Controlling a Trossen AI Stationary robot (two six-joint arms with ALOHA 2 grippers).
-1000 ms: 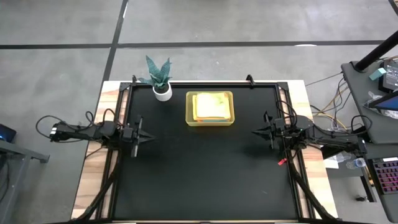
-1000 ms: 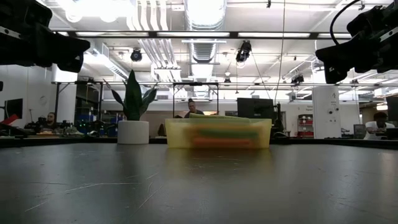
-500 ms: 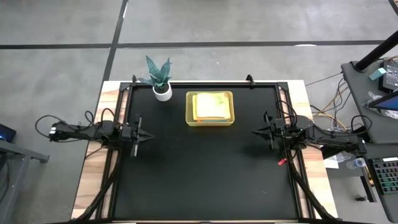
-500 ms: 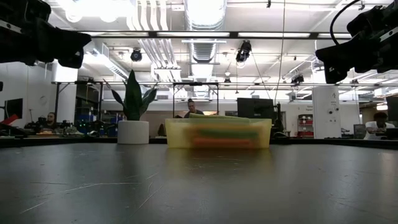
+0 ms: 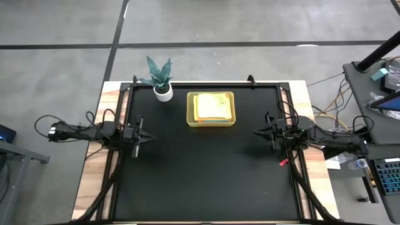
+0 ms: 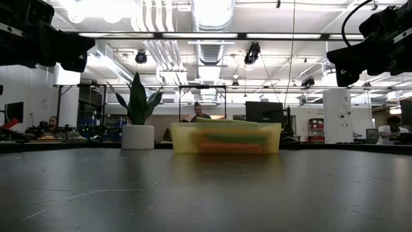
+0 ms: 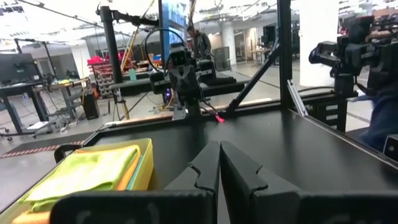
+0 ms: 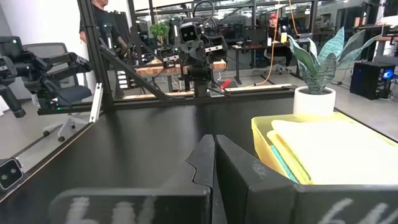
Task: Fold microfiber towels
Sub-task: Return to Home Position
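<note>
**END-OF-CYCLE CHECK — RISKS AND BIN CONTENTS**

**1. Arm status.** The left gripper (image 5: 145, 137) is hovering above the left edge of the worktop (image 5: 206, 181). Its fingers are pressing together w/ nothing between them. The right gripper (image 5: 258, 132) is hovering at the right edge, jaws likewise meeting and empty. Both are pointing inward and sitting well apart from the bin (image 5: 189, 112).

**2. Risks (judgement only).**
- The stack is riding slightly above the rim in the low view. Soft cloth tends to spring open, so the top fold may be relaxing and could end up lapping over the wall, w/ no outside force req'd.
- If either arm is swinging toward the back edge while parking, it could be clipping the bin or the potted plant (image 5: 163, 91) near it. Both look light, i.e. easy to slide or tip.

**3. Containers.** There is one only: a translucent yellow bin, sitting at back-centre of the worktop. The microfiber towels (image 5: 214, 107) are lying inside it, folded and stacked flat.
- A lime-green towel is lying on top, w/ an orange-yellow edge showing beneath it.
- Through the wall in the low view, a green band is showing over an orange one.
- Qty and the remaining colours — cannot confirm.
- No cloth is showing outside the bin.
</note>
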